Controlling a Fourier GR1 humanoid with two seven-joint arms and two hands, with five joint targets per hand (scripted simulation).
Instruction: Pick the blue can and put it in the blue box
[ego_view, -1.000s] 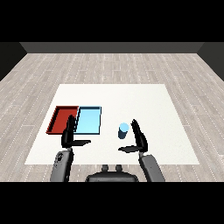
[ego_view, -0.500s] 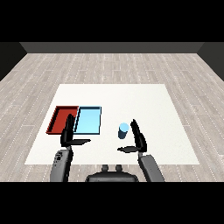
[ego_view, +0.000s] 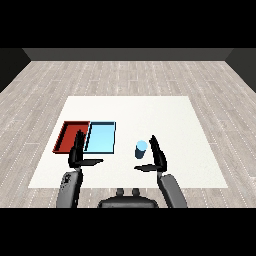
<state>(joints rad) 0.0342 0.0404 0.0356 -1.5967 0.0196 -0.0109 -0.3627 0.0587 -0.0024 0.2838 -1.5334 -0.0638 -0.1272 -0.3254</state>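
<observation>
Here the right hand (ego_view: 158, 156) stands upright just to the right of the blue can (ego_view: 141, 149), fingers straight and pointing up, thumb stretched out low toward the left below the can; it is released and holds nothing. Whether the palm touches the can's side cannot be told, but nothing curls round it. The can stands upright on the white table (ego_view: 165, 112), to the right of the light blue tray (ego_view: 100, 137) and apart from it. Beside that tray, touching its left edge, lies the red tray (ego_view: 67, 134). The left hand (ego_view: 77, 152) is likewise released, fingers straight up, thumb out to the right, placed in front of the seam between the two trays and partly covering the red tray's near right corner.

The risk, as I judge it, is that the right hand closes from the side with the can not yet between thumb and fingers: the can could be nudged leftward or tipped rather than enclosed. A later carry toward the blue tray would also pass near the idle left hand.

Against the earlier frames, little has visibly changed: both hands have shifted slightly, the can and the trays sit as they did a second ago.
</observation>
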